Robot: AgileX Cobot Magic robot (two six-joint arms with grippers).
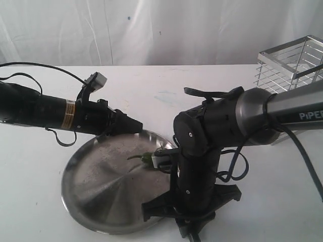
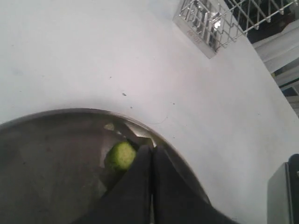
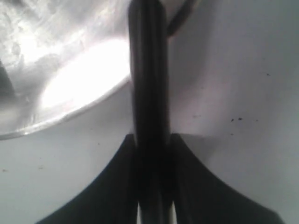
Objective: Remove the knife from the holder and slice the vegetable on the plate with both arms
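The plate lies at the front middle of the white table. On its right side rests the dark green vegetable, stem pointing left, partly hidden behind the right arm. My left gripper is shut and empty over the plate's far rim. A round light-green cut face sits just beside its fingertips; I cannot tell if it is a slice or the vegetable's end. My right gripper is shut on the knife's black handle, which reaches over the plate's edge. The blade is hard to make out.
The holder stands at the back right corner and also shows in the left wrist view. The right arm's bulky elbow hangs over the plate's right edge. A white curtain closes off the back.
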